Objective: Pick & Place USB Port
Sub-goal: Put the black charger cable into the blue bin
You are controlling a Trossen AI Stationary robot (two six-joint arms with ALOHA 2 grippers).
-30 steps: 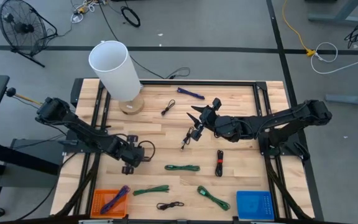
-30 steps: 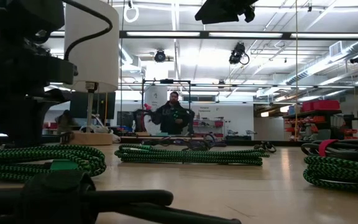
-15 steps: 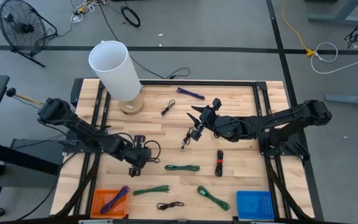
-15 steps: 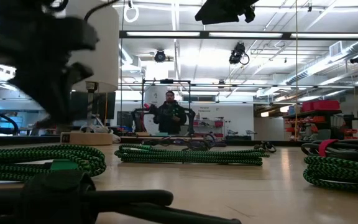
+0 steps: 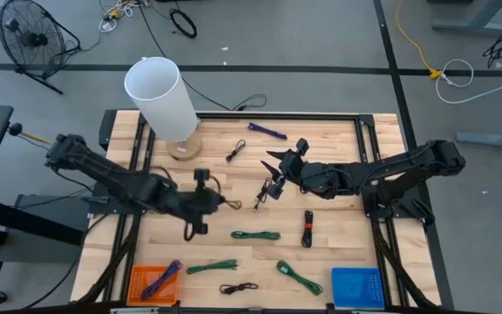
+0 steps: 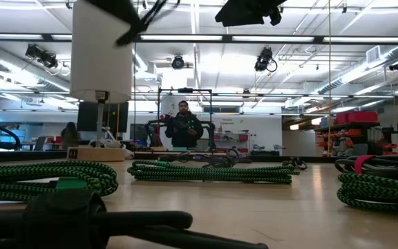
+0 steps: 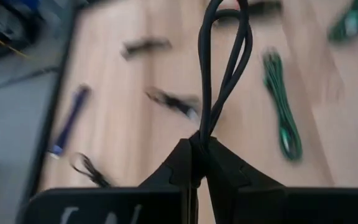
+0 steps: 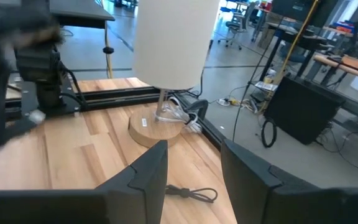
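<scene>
2 dark arms over a pale planked wooden bench [image 5: 321, 139]. Left pincer [image 7: 197, 163] clamped tight on a thin, glossy black cable [image 7: 224, 68], folded into a long loop and lifted clear of the wood near mid-bench. Right pincer [image 8: 191, 165] parted, gripping nothing, hovering toward the far middle, facing a smooth white cylindrical lamp [image 5: 162, 98] on a round wooden base. Braided green cable bundles [image 5: 255, 235] lying nearer the front edge. Orange tray [image 5: 138, 277] and blue tray [image 5: 357, 286] at the front corners.
</scene>
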